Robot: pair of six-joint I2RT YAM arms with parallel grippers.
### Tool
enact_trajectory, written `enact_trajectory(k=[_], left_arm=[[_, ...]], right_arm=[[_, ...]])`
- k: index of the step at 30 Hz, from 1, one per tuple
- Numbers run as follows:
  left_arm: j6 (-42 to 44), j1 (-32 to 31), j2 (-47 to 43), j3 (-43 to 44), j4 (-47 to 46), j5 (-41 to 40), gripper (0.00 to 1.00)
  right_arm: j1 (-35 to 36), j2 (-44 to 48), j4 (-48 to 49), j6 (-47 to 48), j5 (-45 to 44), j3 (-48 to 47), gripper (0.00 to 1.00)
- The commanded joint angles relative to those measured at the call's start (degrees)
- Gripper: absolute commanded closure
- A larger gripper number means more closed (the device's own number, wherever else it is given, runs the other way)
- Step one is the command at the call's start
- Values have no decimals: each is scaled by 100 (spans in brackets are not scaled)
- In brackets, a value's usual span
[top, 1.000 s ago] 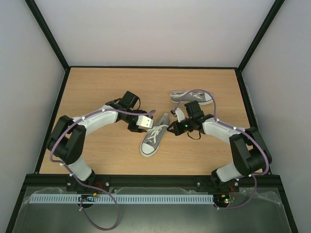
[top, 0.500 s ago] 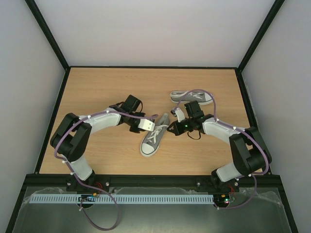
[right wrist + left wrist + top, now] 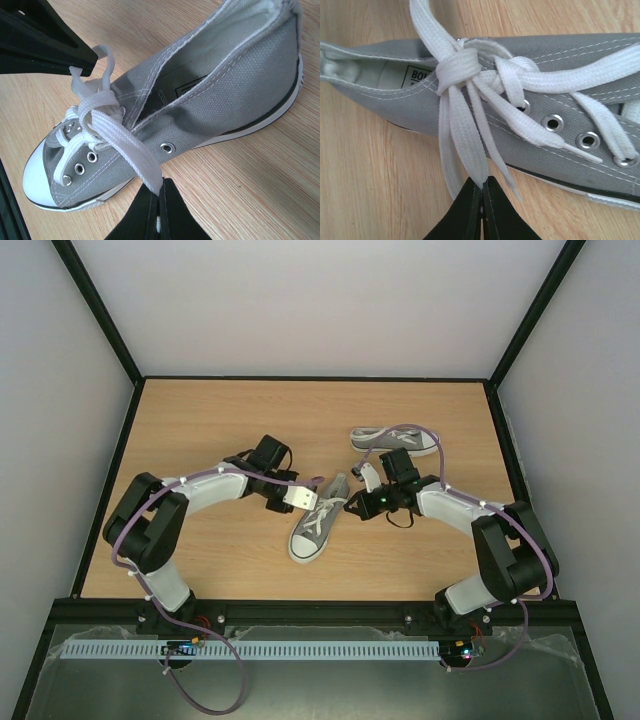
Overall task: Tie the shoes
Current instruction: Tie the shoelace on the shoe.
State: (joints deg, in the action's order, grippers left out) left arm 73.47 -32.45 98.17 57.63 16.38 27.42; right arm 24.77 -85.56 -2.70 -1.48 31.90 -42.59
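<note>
While both arms bend in toward the middle of the wooden table (image 3: 200, 430), the near shoe (image 3: 316, 525) sits between them on its white sole, with its white toe cap (image 3: 37, 175) pointing to the near edge and its open heel pointing to the far side. The left hand (image 3: 482, 192) is squeezed shut, and its two black fingertips (image 3: 462, 215) pinch a flat piece of the white lace (image 3: 465, 135) that comes out from the knot (image 3: 457, 67). The knot sits on top of the shoe, just by the opening where a foot goes in, and more lace pieces fan out from it over the grey cloth. One loose end lies across the side of the shoe, close to the shiny metal eyelets (image 3: 552, 122). The right hand (image 3: 159, 200) is squeezed shut too, and it holds a wide piece of the same lace that runs from the knot down over the side of the shoe to its fingertips. That piece looks pulled straight. Seen from the right wrist, the left hand's black fingers (image 3: 45, 45) come in from the other side of the shoe and hold their piece of lace just by the knot. The two hands are near each other, one on each side of the shoe. The far shoe (image 3: 393, 440) lies by itself further back on the table, beside the right arm, apart from the near shoe. I cannot tell if its lace is tied.
</note>
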Motion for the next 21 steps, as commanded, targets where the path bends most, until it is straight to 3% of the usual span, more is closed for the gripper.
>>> enact_trajectory(k=[1, 11, 21], left_arm=[[73, 71, -45, -140, -384, -19, 98], [419, 211, 150, -362, -1264, -403, 98], [515, 204, 205, -532, -1416, -278, 98]], right_arm=[[27, -15, -256, -4, 46, 31, 99], [28, -265, -446, -116, -3, -78, 99], [27, -364, -709, -52, -223, -125, 99]])
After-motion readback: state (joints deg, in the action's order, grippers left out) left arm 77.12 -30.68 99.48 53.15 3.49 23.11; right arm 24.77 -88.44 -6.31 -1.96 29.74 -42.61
